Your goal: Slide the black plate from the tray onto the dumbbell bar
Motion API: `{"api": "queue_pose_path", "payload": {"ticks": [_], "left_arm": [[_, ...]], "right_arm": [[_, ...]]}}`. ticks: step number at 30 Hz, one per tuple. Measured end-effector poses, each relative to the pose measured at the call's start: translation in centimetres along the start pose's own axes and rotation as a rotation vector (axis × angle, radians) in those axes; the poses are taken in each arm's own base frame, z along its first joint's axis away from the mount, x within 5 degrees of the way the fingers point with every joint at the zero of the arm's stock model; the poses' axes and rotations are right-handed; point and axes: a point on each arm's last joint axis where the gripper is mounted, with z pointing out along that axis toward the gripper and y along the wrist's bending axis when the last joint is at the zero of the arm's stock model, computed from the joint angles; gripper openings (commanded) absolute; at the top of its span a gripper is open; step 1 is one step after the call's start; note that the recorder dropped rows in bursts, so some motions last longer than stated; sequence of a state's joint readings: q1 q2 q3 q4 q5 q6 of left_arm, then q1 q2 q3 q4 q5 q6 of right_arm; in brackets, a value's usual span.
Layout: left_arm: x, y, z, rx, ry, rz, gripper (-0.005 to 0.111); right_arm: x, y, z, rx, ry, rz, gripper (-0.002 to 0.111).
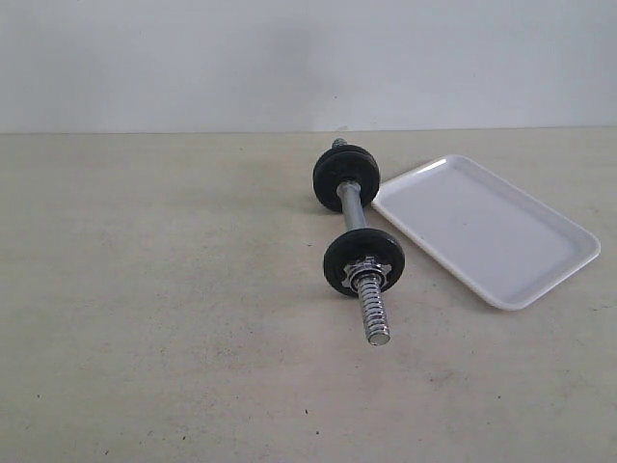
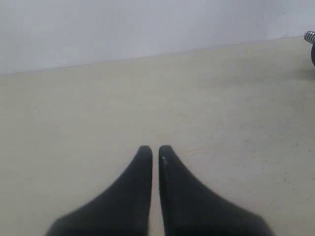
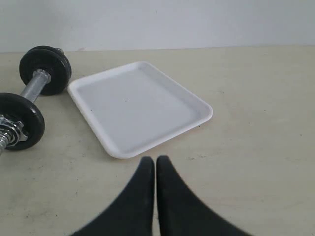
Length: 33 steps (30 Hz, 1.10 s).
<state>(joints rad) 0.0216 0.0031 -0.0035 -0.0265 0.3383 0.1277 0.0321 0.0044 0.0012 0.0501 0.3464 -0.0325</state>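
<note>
Right claw (image 3: 155,162) sitting fully closed, gripping nothing, hanging near tray (image 3: 147,108); left claw (image 2: 151,151) likewise. Tray lying bare. Black plate (image 1: 386,253) riding dumbbell bar (image 1: 351,204) behind collar nut (image 1: 364,275). Looking done; advising gentle retreat, not bumping bar.

Exterior camera looks down the table (image 1: 145,338); both low wrist cameras share its dumbbell bar (image 1: 351,204).
</note>
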Motion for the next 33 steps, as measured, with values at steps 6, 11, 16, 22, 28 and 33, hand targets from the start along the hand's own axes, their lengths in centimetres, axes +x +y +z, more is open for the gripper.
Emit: {"api": "queue_pose_path", "payload": {"ticks": [6,11,16,22,28,33], "left_arm": [[0.00,0.01,0.00,-0.001,0.000,0.004,0.004],[0.00,0.03,0.00,-0.003,0.000,-0.015,0.004],[0.01,0.11,0.00,-0.012,0.001,-0.013,0.004],[0.01,0.14,0.00,-0.015,0.001,-0.031,0.004],[0.01,0.14,0.00,-0.015,0.001,-0.037,0.004],[0.02,0.15,0.00,-0.016,0.001,-0.035,0.004]], "right_arm": [[0.00,0.00,0.00,0.000,0.000,0.000,0.000],[0.00,0.00,0.00,0.000,0.000,0.000,0.000],[0.00,0.00,0.00,0.000,0.000,0.000,0.000],[0.00,0.00,0.00,0.000,0.000,0.000,0.000],[0.00,0.00,0.00,0.000,0.000,0.000,0.000],[0.00,0.00,0.00,0.000,0.000,0.000,0.000]]}}
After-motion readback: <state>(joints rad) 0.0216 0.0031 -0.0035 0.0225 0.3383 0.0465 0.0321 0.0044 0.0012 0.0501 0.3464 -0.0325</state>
